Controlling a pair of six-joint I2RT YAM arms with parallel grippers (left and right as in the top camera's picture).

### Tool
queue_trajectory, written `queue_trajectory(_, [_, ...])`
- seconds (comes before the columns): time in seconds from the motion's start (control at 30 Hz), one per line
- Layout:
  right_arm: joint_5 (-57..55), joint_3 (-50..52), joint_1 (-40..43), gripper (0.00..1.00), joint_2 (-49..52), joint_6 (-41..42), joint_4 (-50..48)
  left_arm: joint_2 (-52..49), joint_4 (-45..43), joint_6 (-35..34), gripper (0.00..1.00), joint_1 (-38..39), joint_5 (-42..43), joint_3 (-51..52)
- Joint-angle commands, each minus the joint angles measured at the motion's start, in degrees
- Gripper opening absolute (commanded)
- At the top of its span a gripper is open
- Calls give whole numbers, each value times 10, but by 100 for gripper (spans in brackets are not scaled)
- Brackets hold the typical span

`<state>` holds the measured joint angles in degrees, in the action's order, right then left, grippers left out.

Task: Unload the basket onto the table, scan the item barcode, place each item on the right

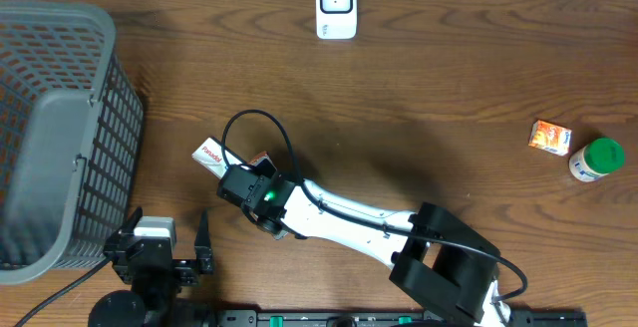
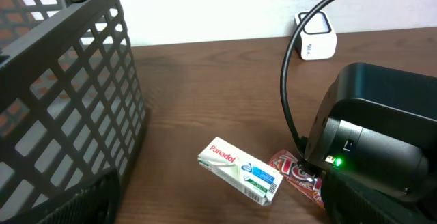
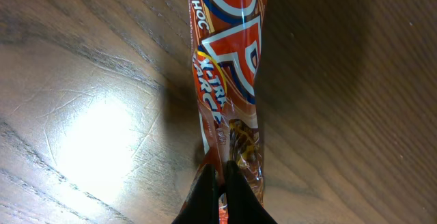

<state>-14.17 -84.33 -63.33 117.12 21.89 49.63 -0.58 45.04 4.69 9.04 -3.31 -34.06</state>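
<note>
The right hand (image 3: pixel 220 175) is pinched tight on one end of a snack bar (image 3: pixel 229 60). The snack bar has a shiny red and orange wrapper. It lies flat on the brown worktop (image 1: pixel 449 78), near the middle and a bit to the left. A white medicine box (image 1: pixel 210 156) lies just beside it. The left hand (image 1: pixel 164 247) is held high at the near edge, next to a grey basket (image 1: pixel 60 118). Its fingers are spread wide and hold nothing. A small white scanner (image 1: pixel 336 5) stands at the far edge, well apart from the snack bar. Far off to the right are a little orange box (image 1: pixel 550 137) and a bottle with a green lid (image 1: pixel 598 159), close together.
</note>
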Motion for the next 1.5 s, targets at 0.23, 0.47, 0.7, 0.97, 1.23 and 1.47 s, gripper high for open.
queue_trajectory(0.23, [181, 1, 38, 1, 4, -28, -11, 3, 0, -1, 93, -2, 1, 1])
queue_trajectory(0.47, [490, 0, 158, 1, 4, -99, -12, 3, 0, -1, 93, -2, 1, 1])
queue_trajectory(0.7, [637, 0, 304, 1, 4, -151, -4, 3, 0, -1, 93, -2, 1, 1])
queue_trajectory(0.97, [588, 0, 290, 35, 2, -209, 66, 3, 0, -1, 93, -2, 1, 1])
queue_trajectory(1.23, [519, 0, 197, 1, 2, -129, 2, 3, 0, -1, 93, -2, 1, 1])
queue_trajectory(1.47, [408, 0, 133, 1, 3, -67, -89, 3, 0, -1, 93, -2, 1, 1])
